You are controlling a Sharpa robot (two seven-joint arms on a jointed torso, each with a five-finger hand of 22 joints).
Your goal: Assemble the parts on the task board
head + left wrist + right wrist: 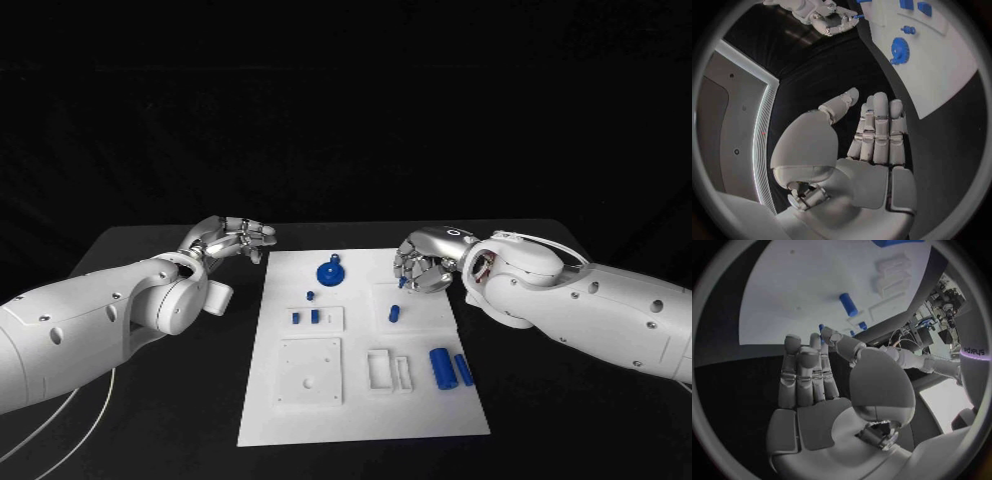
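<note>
Black table and black backdrop fill my feed, and the white task board lies lengthwise down the middle between my two arms. On it I see the blue parts: a round gear at the far end, a small peg just nearer than it, two short pieces side by side on a raised white square, a lone upright pin toward the right half, and two larger cylinders lying near the right edge beside a pair of open white frames. A bigger white plate with holes sits on the near left part of the board. My right hand hovers over the far right corner of the board, just beyond the lone pin and beside the gear; its fingers are curled downward, and in the left wrist view a small blue piece shows at its fingertips, so I read it as pinching that piece between thumb and finger. My left hand hangs off the board's far left corner, over bare table, apart from every part; in its own wrist view its fingers lie straight and close together, thumb set slightly apart, holding nothing
</note>
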